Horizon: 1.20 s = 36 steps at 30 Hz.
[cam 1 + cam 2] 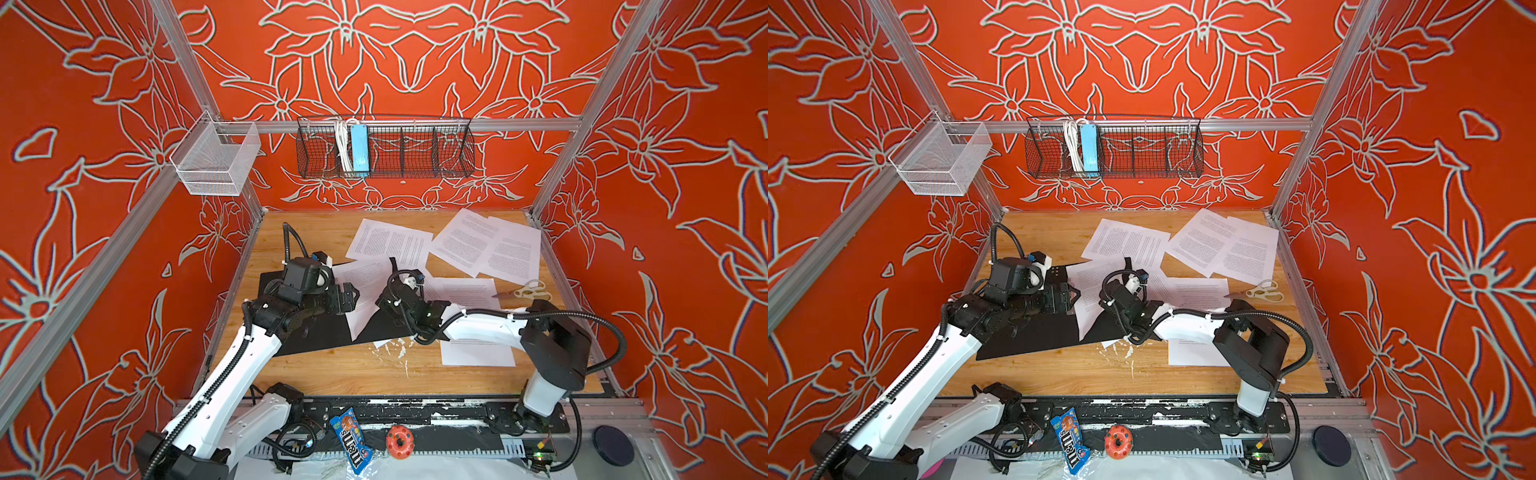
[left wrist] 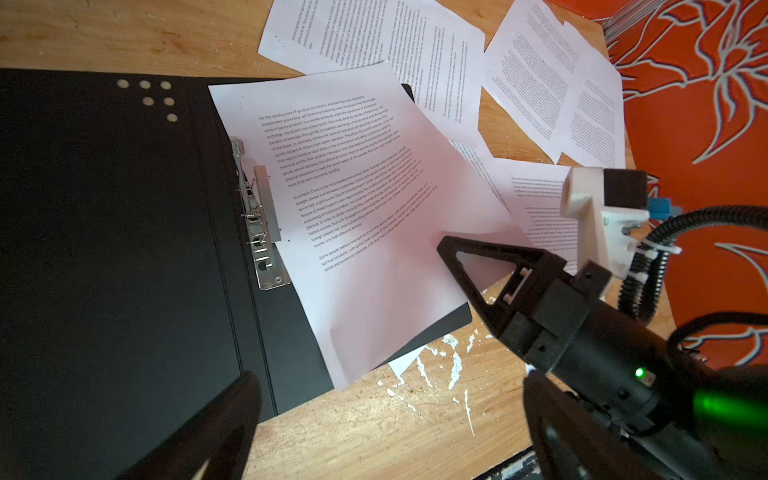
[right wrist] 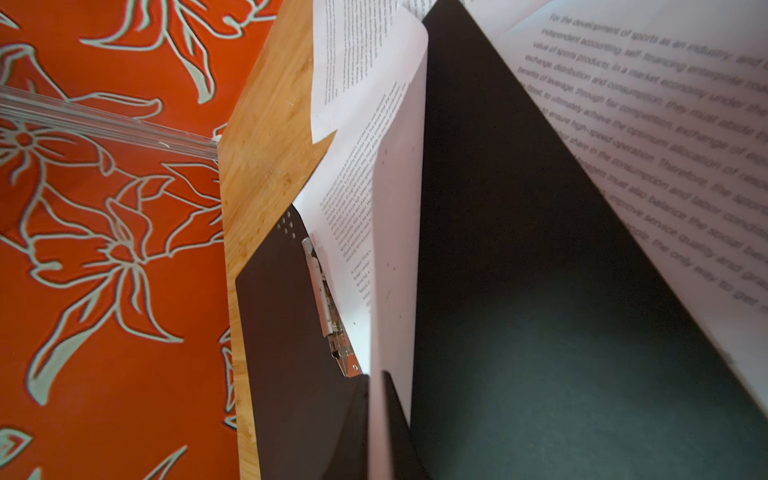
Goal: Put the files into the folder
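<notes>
Black right gripper [image 3: 376,415] pinches one sheet [image 2: 365,216] by its edge; left gripper [image 2: 390,374] gapes above the open folder [image 2: 104,249]. Folder lies flat left of centre, black inside up, spine running front-back. The sheet sits askew on its right half, long axis roughly along the spine. More sheets [image 1: 390,241] lie behind. Wood table [image 1: 353,374], red floral walls [image 1: 83,208].

Folder [image 2: 104,249] lies open flat on the worktop [image 1: 332,374], left of centre, matte black inside up, metal clip [image 2: 259,216] beside the spine. One printed sheet [image 2: 365,216] sits skewed on its right half, right edge raised. Other loose sheets [image 1: 390,243] lie scattered behind and to the right, some overlapping.
</notes>
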### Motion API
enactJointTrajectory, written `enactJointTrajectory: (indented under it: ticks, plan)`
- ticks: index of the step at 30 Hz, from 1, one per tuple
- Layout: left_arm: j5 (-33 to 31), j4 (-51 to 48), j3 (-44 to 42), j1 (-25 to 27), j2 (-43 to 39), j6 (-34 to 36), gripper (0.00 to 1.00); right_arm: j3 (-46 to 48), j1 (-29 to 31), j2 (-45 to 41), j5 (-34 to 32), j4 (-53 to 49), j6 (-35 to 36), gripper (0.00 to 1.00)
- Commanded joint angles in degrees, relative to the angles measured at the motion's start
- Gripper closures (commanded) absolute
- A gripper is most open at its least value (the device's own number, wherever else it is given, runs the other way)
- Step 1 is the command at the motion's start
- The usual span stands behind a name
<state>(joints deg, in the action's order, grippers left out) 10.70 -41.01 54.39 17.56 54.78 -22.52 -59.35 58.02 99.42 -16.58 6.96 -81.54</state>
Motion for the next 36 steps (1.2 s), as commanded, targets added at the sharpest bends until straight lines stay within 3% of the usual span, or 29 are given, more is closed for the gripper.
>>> enactJointTrajectory:
  ticks: [1,11,30,34,36]
  plan:
    - [0.95,0.67,-0.61,-0.47,-0.73,0.05,0.02,1.26,1.04,0.81,0.4,-1.26,-1.83,0.93]
    - [0.94,0.67,-0.64,-0.49,-0.67,-0.01,0.02,3.18,2.28,1.47,2.89,-1.86,-3.06,0.87]
    - [0.73,0.5,-0.69,-0.51,-0.05,0.04,0.02,4.42,3.5,2.37,3.22,-2.56,-4.05,0.88]
    - [0.81,0.5,-0.65,-0.53,-0.02,0.03,0.02,4.33,3.44,2.1,3.19,-3.68,-3.63,0.77]
    - [0.73,0.41,-0.61,-0.51,-0.02,0.07,0.02,4.29,3.42,1.89,2.98,-4.51,-3.56,0.57]
